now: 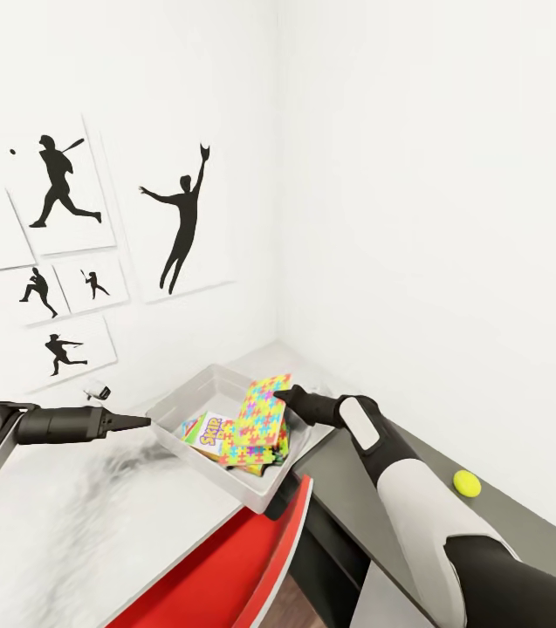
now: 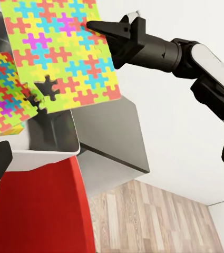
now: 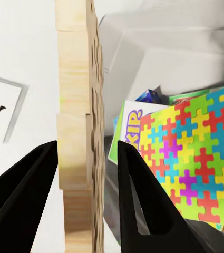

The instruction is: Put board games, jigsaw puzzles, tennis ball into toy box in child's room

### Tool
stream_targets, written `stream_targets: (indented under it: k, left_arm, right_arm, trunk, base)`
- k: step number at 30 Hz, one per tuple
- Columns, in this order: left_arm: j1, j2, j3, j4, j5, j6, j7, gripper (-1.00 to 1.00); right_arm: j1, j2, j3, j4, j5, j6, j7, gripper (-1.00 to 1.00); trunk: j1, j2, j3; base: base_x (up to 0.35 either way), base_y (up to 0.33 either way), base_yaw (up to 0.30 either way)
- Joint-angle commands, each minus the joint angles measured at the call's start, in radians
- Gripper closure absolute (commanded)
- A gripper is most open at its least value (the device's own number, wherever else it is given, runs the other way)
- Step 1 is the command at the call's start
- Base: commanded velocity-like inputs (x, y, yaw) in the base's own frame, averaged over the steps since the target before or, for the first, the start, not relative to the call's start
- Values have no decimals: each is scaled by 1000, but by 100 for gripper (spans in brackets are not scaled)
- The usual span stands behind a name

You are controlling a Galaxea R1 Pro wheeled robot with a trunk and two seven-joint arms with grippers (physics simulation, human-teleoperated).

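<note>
The grey toy box (image 1: 181, 397) stands on the table in the room's corner. In it lie a board game (image 1: 209, 433) marked SKIP and one jigsaw puzzle (image 1: 247, 455), flat. My right gripper (image 1: 279, 394) is shut on the upper edge of the other jigsaw puzzle (image 1: 264, 406), which is tilted with its lower edge above the box. In the right wrist view its wooden edge (image 3: 80, 132) runs between the fingers (image 3: 138, 195). My left gripper (image 1: 142, 421) hovers open just left of the box. The tennis ball (image 1: 466, 482) rests on the grey tabletop to the right.
A red chair (image 1: 225, 567) stands tucked under the table's front edge, below the box. White walls close in behind and to the right. Black sports silhouette pictures (image 1: 181, 218) hang on the left wall. A small white object (image 1: 96, 392) sits near the wall.
</note>
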Motion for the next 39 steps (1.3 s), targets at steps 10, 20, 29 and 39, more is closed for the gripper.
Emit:
stream_targets:
  k: [10,20,29,39]
  left_arm:
    - [-1,1,-3,0,3,11,-2,-100]
    - [-1,1,-3,1,3,11,-2,-100]
    - [-1,1,-3,1,2,11,-2,-100]
    - [-1,1,-3,1,2,10,-2,-100]
  right_arm:
    - [0,0,1,0,2,-26,3,100]
    - [0,0,1,0,2,-27,3,100]
    - [0,0,2,-2,-1,-27,13,100]
    - [0,0,3,-3,-1,-28,15,100]
  trunk:
    - [1,-2,-2]
    - [1,-2,-2]
    - [1,-2,-2]
    - [1,-2,-2]
  base:
    - [5,10,0]
    - [30,57,0]
    - [1,29,0]
    - [0,0,2]
